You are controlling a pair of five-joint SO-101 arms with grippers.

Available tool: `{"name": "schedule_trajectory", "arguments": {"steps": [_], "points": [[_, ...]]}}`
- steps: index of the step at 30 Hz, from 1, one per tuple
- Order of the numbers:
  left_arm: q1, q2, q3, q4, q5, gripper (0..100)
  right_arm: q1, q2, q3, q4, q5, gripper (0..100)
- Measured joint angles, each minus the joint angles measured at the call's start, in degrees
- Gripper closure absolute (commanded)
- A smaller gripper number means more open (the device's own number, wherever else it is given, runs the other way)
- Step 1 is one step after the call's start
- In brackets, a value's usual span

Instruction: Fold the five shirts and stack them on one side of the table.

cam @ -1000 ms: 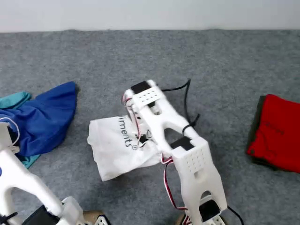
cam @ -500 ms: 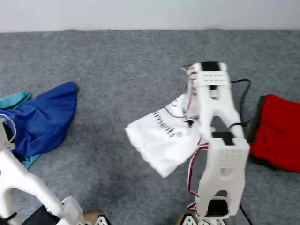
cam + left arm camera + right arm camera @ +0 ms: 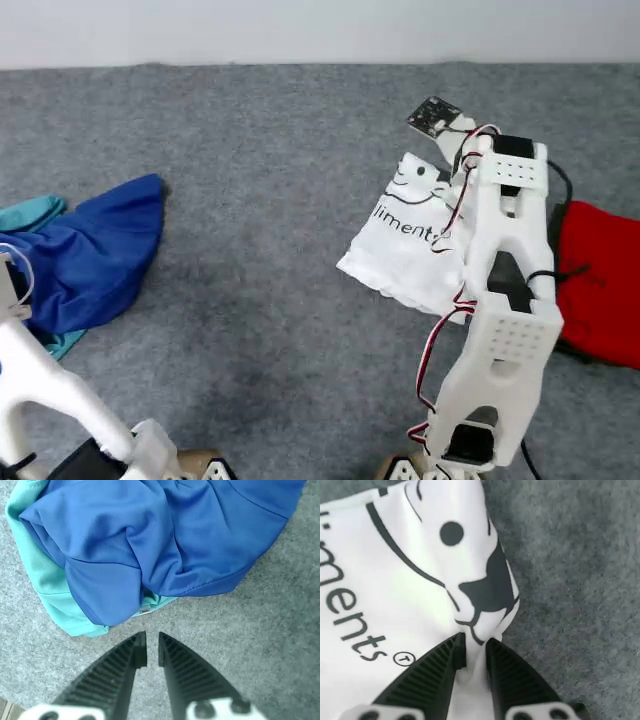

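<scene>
A folded white shirt (image 3: 410,245) with black print hangs lifted over the right half of the table, pinched at its edge by my right gripper (image 3: 475,655), which is shut on the white shirt (image 3: 415,575). Just right of it lies a folded red shirt (image 3: 598,280) on a dark one (image 3: 549,250). At the far left a crumpled blue shirt (image 3: 95,250) lies over a teal shirt (image 3: 30,212). My left gripper (image 3: 152,650) hovers over the grey carpet beside the blue shirt (image 3: 165,535) and teal shirt (image 3: 52,587), its fingers nearly together with nothing between them.
Grey carpet (image 3: 260,140) covers the table up to a white wall at the back. The right arm (image 3: 505,300) stands tall between the white shirt and the red stack. The left arm's base (image 3: 50,390) sits at the front left corner.
My right gripper has carried the white shirt from the middle of the table to the right, close to the red stack. The left arm has stayed still.
</scene>
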Motion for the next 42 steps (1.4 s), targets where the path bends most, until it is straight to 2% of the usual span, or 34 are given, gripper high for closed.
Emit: {"name": "schedule_trajectory", "arguments": {"steps": [2,6,10,15,17,24,35,42], "points": [[0.0,0.0,0.0,0.0,0.0,95,0.2,0.0,0.0,0.2,-1.8,71.2],[0.0,0.0,0.0,0.0,0.0,95,0.2,-0.8,0.0,0.4,-11.3,71.4],[0.0,0.0,0.0,0.0,0.0,95,-1.7,-5.1,0.0,4.1,-19.8,79.6],[0.0,0.0,0.0,0.0,0.0,95,-7.6,-9.5,0.0,14.9,-27.8,99.8],[0.0,0.0,0.0,0.0,0.0,95,-9.6,-10.0,0.0,17.9,-30.2,96.8],[0.0,0.0,0.0,0.0,0.0,95,-15.5,-9.3,0.0,24.8,-39.3,98.8],[0.0,0.0,0.0,0.0,0.0,95,-22.2,7.6,-0.5,16.2,-47.2,98.8],[0.0,0.0,0.0,0.0,0.0,95,-23.9,7.5,-1.8,16.3,-47.6,98.8]]}}
